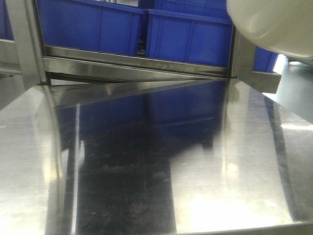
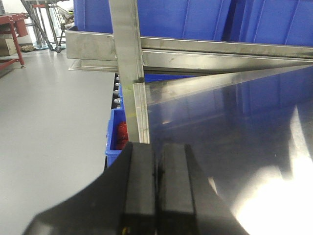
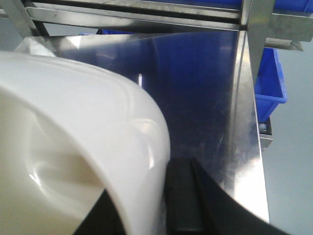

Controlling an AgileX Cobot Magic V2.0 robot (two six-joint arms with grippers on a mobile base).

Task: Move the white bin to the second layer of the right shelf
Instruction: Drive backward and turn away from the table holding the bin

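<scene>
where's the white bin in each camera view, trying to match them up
Exterior front-facing: the white bin sits in the top right corner, cut off by the frame.
Left wrist-mounted: not in it.
Right wrist-mounted: it fills the left and bottom of the picture, very close.
Shared landmark: the shiny steel tabletop, seen in all three views.

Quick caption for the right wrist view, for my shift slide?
Right tool grips the white bin by its wall above the shiny steel tabletop, rack ahead.

The left gripper (image 2: 155, 191) and right gripper (image 3: 143, 180) have matte black, blocky fingers (image 2: 139, 188).
</scene>
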